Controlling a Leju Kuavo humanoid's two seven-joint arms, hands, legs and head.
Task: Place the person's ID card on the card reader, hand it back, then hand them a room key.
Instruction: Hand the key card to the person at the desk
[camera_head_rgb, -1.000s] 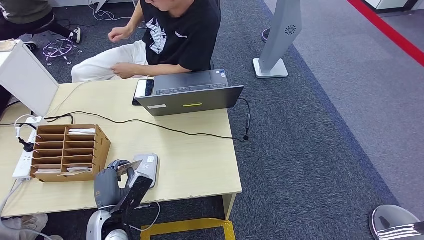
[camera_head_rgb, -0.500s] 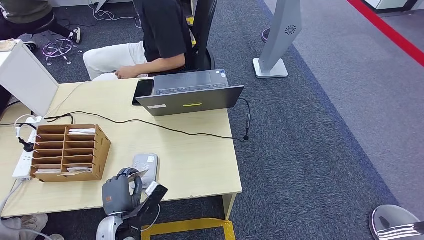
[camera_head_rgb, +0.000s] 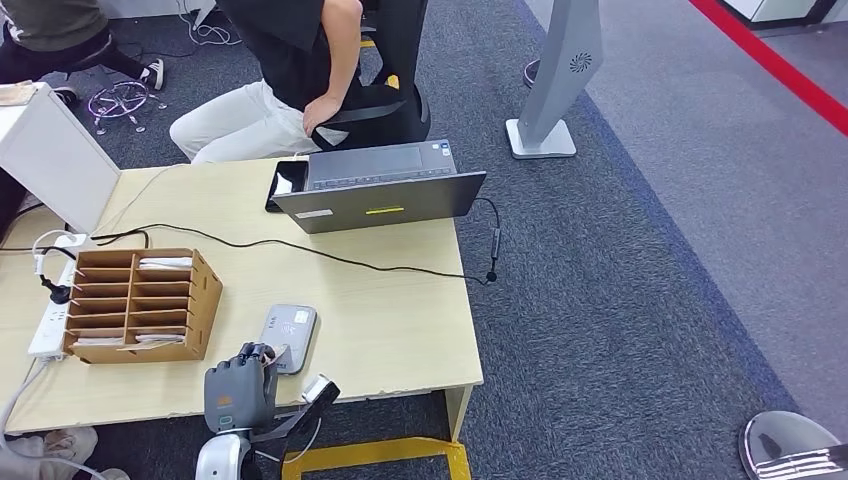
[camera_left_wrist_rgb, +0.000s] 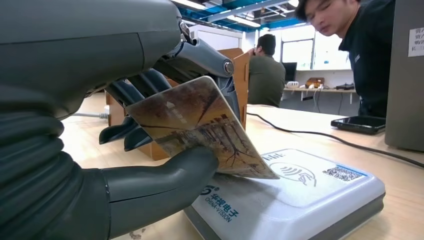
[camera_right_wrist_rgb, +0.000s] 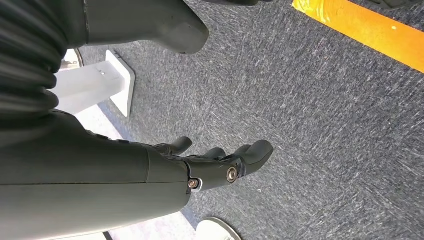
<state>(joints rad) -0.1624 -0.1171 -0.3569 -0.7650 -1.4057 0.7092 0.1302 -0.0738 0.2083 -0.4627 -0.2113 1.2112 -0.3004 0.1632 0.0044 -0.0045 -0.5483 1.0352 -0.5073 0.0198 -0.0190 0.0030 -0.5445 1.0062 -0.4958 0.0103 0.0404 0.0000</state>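
The left hand (camera_left_wrist_rgb: 150, 165) pinches the ID card (camera_left_wrist_rgb: 200, 130) between its thick thumb and the darker fingers (camera_left_wrist_rgb: 125, 132) above, with the card tilted and its far corner resting on the card reader (camera_left_wrist_rgb: 295, 195). Seen from the head, that hand (camera_head_rgb: 238, 385) sits at the near table (camera_head_rgb: 400, 320) edge, just beside the reader (camera_head_rgb: 290, 338). The right hand (camera_right_wrist_rgb: 200, 170) hangs over carpet, fingers loosely curled and holding nothing. The wooden key rack (camera_head_rgb: 135, 305) stands near the reader, and the person (camera_head_rgb: 290, 60) sits turned away behind the laptop (camera_head_rgb: 380, 195). The likely risks: a tilted card may not lie flat enough to read, or could slide off the sloped top once released, and the handback may find no waiting hand
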